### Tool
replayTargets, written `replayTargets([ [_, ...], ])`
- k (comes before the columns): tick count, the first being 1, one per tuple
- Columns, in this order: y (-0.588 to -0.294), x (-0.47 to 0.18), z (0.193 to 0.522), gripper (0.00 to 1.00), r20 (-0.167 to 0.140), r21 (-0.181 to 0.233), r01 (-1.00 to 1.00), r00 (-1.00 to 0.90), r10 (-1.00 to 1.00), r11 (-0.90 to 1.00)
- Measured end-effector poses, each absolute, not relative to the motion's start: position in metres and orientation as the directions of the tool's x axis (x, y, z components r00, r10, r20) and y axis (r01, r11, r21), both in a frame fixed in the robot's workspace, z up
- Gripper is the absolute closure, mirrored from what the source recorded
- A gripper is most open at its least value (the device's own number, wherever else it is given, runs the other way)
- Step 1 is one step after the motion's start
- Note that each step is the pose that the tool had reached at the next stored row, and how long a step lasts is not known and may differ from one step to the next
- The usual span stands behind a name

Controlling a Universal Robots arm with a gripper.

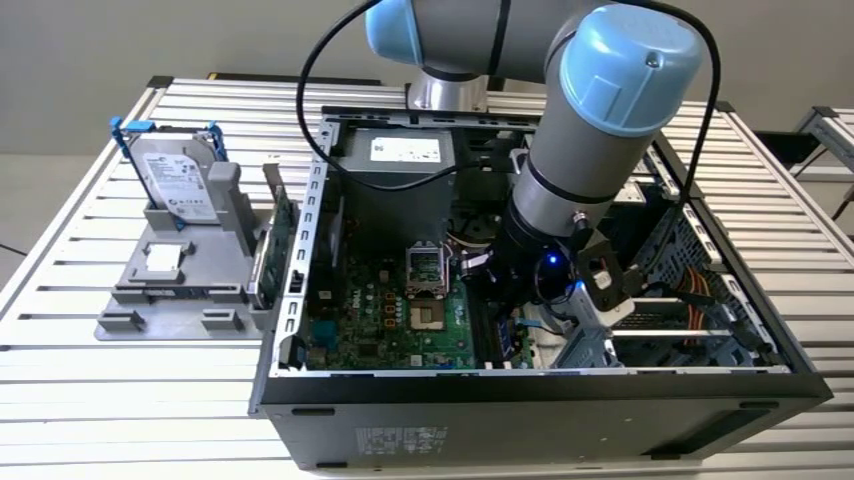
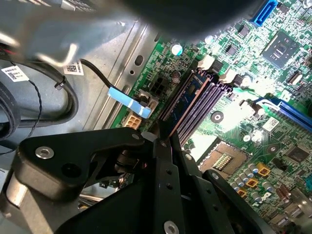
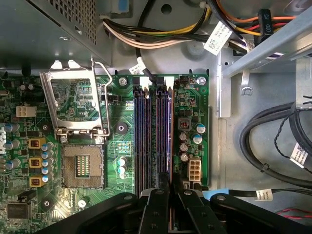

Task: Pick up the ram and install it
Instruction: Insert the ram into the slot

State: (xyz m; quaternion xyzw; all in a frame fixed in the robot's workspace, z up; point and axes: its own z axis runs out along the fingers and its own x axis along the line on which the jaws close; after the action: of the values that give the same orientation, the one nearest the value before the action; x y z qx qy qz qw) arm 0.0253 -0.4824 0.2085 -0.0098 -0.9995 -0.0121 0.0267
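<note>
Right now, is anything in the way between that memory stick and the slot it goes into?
Nothing visible is. The tool holds the ram edge-on at the outermost of the memory slots. The black cables lie off to the side.

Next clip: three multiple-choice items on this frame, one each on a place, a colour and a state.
1. The black gripper is: A over the long purple-black memory slots; B above the silver hard drive; C outside the case.
2. The arm's round joint caps are: A red; B light blue; C yellow.
3. The processor socket's metal frame is: A swung open; B clamped down; C removed.
Answers: 1 A, the slots run up from it in the first wrist view; 2 B, exterior view; 3 A, the socket contacts lie exposed.
</note>
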Motion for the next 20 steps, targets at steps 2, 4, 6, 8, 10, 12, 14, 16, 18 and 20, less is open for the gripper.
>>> replayTargets([
  [2, -0.4824, 0.0253, 0.2085, 1.0, 0.054, 0.024, 0.02, -0.998, 0.019, 1.0],
  [4, -0.4824, 0.0253, 0.2085, 1.0, 0.054, 0.024, 0.02, -0.998, 0.019, 1.0],
  [6, -0.4824, 0.0252, 0.2076, 1.0, 0.054, 0.024, 0.021, -0.998, 0.019, 1.0],
  [8, -0.4825, 0.0251, 0.2054, 1.0, 0.054, 0.023, 0.021, -0.998, 0.019, 1.0],
  [10, -0.4825, 0.0252, 0.2041, 1.0, 0.054, 0.023, 0.02, -0.998, 0.019, 1.0],
  [12, -0.4825, 0.0253, 0.2038, 1.0, 0.054, 0.023, 0.02, -0.998, 0.019, 1.0],
  [14, -0.4824, 0.0253, 0.2037, 1.0, 0.054, 0.023, 0.02, -0.998, 0.019, 1.0],
  [16, -0.4824, 0.0253, 0.2035, 1.0, 0.054, 0.024, 0.02, -0.998, 0.019, 1.0],
  [18, -0.4824, 0.0253, 0.2034, 1.0, 0.054, 0.023, 0.02, -0.998, 0.019, 1.0],
  [20, -0.4824, 0.0252, 0.2033, 0.0, 0.054, 0.024, 0.02, -0.998, 0.019, 1.0],
])
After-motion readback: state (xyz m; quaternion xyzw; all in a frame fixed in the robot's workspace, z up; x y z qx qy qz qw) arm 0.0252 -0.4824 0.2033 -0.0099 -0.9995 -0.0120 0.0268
